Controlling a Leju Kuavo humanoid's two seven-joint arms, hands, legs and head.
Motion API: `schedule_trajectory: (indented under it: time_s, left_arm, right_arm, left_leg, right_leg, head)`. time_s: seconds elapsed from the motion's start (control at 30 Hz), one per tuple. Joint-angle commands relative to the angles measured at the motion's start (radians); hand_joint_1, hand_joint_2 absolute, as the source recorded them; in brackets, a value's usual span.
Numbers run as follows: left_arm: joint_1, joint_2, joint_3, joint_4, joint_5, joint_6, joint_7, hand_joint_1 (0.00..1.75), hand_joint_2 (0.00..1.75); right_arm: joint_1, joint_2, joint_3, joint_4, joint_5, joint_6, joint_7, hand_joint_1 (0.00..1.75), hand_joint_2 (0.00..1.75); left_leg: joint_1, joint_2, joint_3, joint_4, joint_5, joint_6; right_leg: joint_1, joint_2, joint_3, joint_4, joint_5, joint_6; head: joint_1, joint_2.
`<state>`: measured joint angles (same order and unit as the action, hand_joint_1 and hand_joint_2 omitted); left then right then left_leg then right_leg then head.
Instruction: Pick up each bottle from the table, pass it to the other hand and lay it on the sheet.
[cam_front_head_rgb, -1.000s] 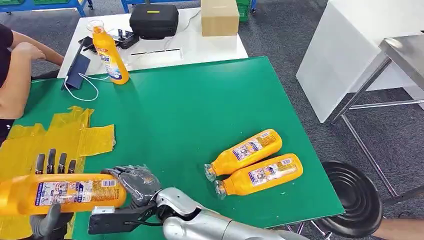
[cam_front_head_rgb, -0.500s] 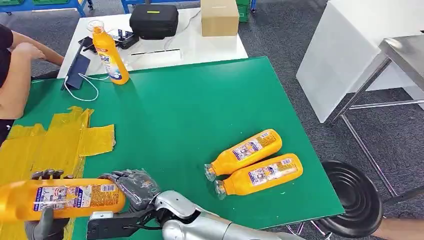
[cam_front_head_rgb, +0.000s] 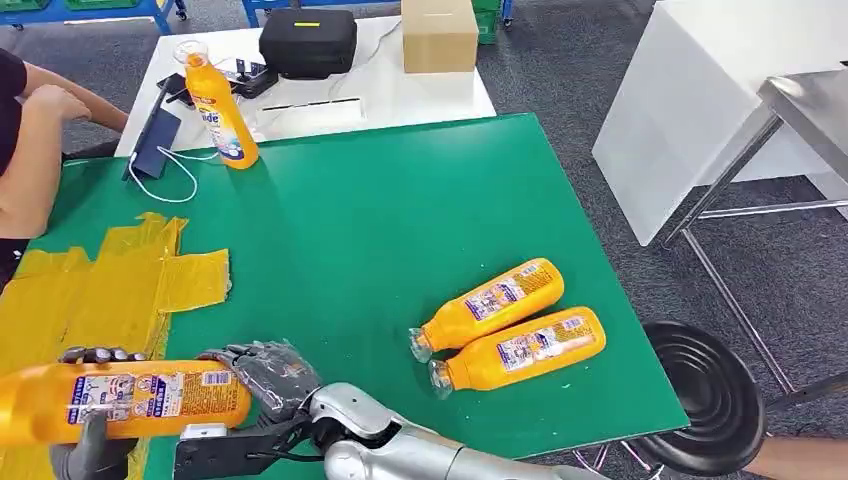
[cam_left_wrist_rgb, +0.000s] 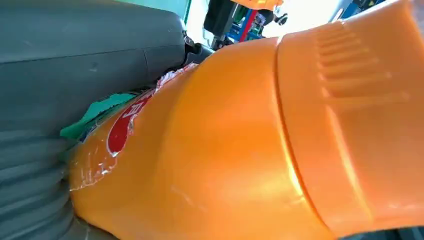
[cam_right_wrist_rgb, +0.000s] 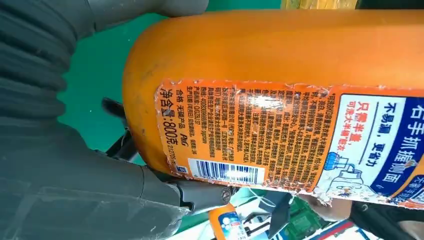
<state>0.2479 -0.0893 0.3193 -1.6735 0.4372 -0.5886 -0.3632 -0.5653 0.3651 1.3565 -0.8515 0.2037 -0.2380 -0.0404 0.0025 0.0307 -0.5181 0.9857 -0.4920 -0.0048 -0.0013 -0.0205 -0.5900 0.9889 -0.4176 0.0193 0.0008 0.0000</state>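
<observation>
My left hand has its fingers wrapped around the orange bottle, dark fingertips over its top edge and thumb beneath. My right hand cups the bottle's flat base end; whether it grips or merely touches, I cannot tell. The bottle lies level, long axis running across me, base toward my right hand and cap end toward my left, past the picture's edge. It hangs over the near corner of the yellow sheet, which is spread on the green table.

Well to the right of the sheet, two more orange bottles lie side by side on the green, touching or nearly so, necks pointing back toward the sheet. Beyond the sheet's far end, one bottle stands upright at the table's far edge. Behind that, on a white table, sit a black case and a cardboard box, both closed. A person's arm rests just beyond the sheet's far corner.
</observation>
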Motion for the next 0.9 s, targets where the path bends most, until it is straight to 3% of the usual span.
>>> schedule_trajectory:
  time_s: [0.03, 0.07, 0.13, 0.17, 0.23, 0.27, 0.33, 0.4, 0.5, 0.57, 0.63, 0.7, 0.87, 0.9]
  left_arm:
    - [-0.050, -0.011, 0.025, 0.023, -0.005, -0.001, 0.000, 1.75, 1.75]
    - [-0.050, -0.011, 0.027, 0.021, -0.011, 0.005, -0.001, 1.75, 1.75]
    - [-0.059, -0.013, 0.029, 0.014, -0.062, 0.038, -0.018, 1.75, 1.75]
    - [-0.066, -0.013, 0.029, 0.010, -0.097, 0.061, -0.035, 1.75, 1.75]
    - [-0.061, -0.026, 0.051, -0.040, -0.248, 0.172, -0.120, 1.75, 1.75]
    - [-0.068, -0.037, 0.061, -0.068, -0.343, 0.251, -0.167, 1.75, 1.75]
    - [-0.085, -0.039, 0.067, -0.121, -0.550, 0.467, -0.240, 1.75, 1.75]
    - [-0.100, -0.004, 0.068, -0.129, -0.643, 0.570, -0.195, 1.75, 1.75]
    - [-0.106, 0.014, 0.127, -0.125, -0.857, 0.766, -0.223, 1.75, 1.75]
    - [-0.096, 0.015, 0.146, -0.122, -0.945, 0.845, -0.238, 1.75, 1.75]
    - [-0.056, -0.016, 0.172, -0.137, -1.236, 1.104, -0.242, 1.75, 1.75]
    - [0.001, -0.048, 0.169, -0.151, -1.450, 1.228, -0.183, 1.75, 1.75]
    - [0.007, -0.052, 0.163, -0.127, -1.526, 1.269, -0.160, 1.75, 1.75]
    - [0.000, -0.059, 0.188, -0.121, -1.658, 1.287, -0.122, 1.75, 1.75]
  right_arm:
    - [-0.031, -0.016, 0.041, 0.029, -0.007, -0.032, -0.005, 1.75, 1.75]
    - [-0.034, -0.016, 0.035, 0.034, -0.002, -0.051, -0.004, 0.03, 1.75]
    - [-0.064, -0.016, -0.009, 0.069, -0.037, -0.091, -0.007, 0.00, 1.75]
    - [-0.079, -0.016, -0.035, 0.088, -0.050, -0.113, -0.014, 0.00, 0.00]
    - [-0.090, -0.016, -0.116, 0.105, 0.020, -0.229, -0.077, 0.00, 0.00]
    - [-0.073, -0.016, -0.185, 0.095, 0.056, -0.224, -0.107, 0.00, 0.00]
    - [-0.008, -0.036, -0.361, 0.001, 0.217, -0.184, -0.138, 0.00, 0.00]
    - [0.057, -0.092, -0.483, -0.170, 0.360, -0.120, -0.113, 0.00, 0.00]
    - [0.106, -0.152, -0.609, -0.324, 0.392, -0.060, -0.122, 0.00, 0.00]
    - [0.121, -0.187, -0.662, -0.378, 0.371, -0.030, -0.136, 0.00, 0.00]
    - [0.151, -0.227, -0.703, -0.450, 0.399, -0.035, -0.146, 0.00, 0.00]
    - [0.194, -0.262, -0.721, -0.523, 0.400, -0.034, -0.146, 0.00, 0.00]
    - [0.205, -0.267, -0.717, -0.534, 0.399, -0.033, -0.146, 0.00, 0.00]
    - [0.196, -0.275, -0.703, -0.529, 0.401, -0.030, -0.146, 0.00, 0.00]
  left_leg:
    - [0.000, -0.003, 0.001, 0.000, 0.000, 0.000]
    - [0.001, -0.005, 0.002, -0.001, 0.000, 0.000]
    - [0.000, -0.003, 0.001, 0.000, 0.000, 0.000]
    - [0.001, -0.005, 0.001, 0.000, 0.000, 0.000]
    - [0.000, -0.003, -0.001, 0.001, 0.001, 0.000]
    - [0.002, -0.006, 0.001, 0.002, 0.000, 0.000]
    - [0.002, -0.006, -0.001, 0.002, 0.000, 0.000]
    - [0.002, -0.006, -0.001, 0.001, 0.001, 0.000]
    - [0.001, -0.006, 0.000, 0.001, 0.001, 0.000]
    - [0.001, -0.007, 0.000, 0.001, 0.000, 0.000]
    - [0.001, -0.007, 0.001, 0.000, 0.000, 0.001]
    - [0.001, -0.006, 0.002, 0.000, 0.000, 0.001]
    - [-0.001, -0.005, 0.002, -0.001, 0.000, 0.001]
    - [0.000, -0.006, 0.003, 0.000, -0.002, 0.001]
  right_leg:
    - [0.000, -0.001, 0.001, -0.001, 0.000, 0.000]
    - [0.001, -0.001, 0.003, -0.001, 0.000, 0.000]
    - [0.000, -0.001, 0.001, -0.001, 0.000, 0.000]
    - [0.001, -0.001, 0.003, -0.001, 0.000, 0.000]
    - [0.000, -0.001, 0.000, 0.000, 0.000, 0.000]
    - [0.002, -0.001, 0.003, 0.000, 0.000, 0.000]
    - [0.002, -0.002, 0.002, 0.000, 0.000, 0.000]
    - [0.001, -0.004, 0.001, -0.001, 0.000, 0.000]
    - [0.001, -0.004, 0.002, -0.001, 0.000, 0.000]
    - [0.001, -0.004, 0.002, -0.001, 0.000, 0.001]
    - [0.001, -0.004, 0.004, -0.001, 0.000, 0.001]
    - [0.001, -0.003, 0.005, -0.002, 0.000, 0.001]
    - [-0.001, -0.002, 0.003, -0.002, 0.000, 0.001]
    - [0.000, -0.002, 0.005, -0.002, -0.001, 0.001]
  head:
    - [0.000, 0.000]
    - [0.000, 0.000]
    - [0.000, 0.000]
    - [0.000, 0.000]
    - [0.000, 0.000]
    - [0.000, 0.000]
    - [0.000, 0.000]
    - [0.000, 0.000]
    - [0.000, 0.000]
    - [0.000, 0.000]
    - [-0.001, 0.000]
    - [0.000, 0.000]
    - [0.000, 0.000]
    - [0.000, 0.000]
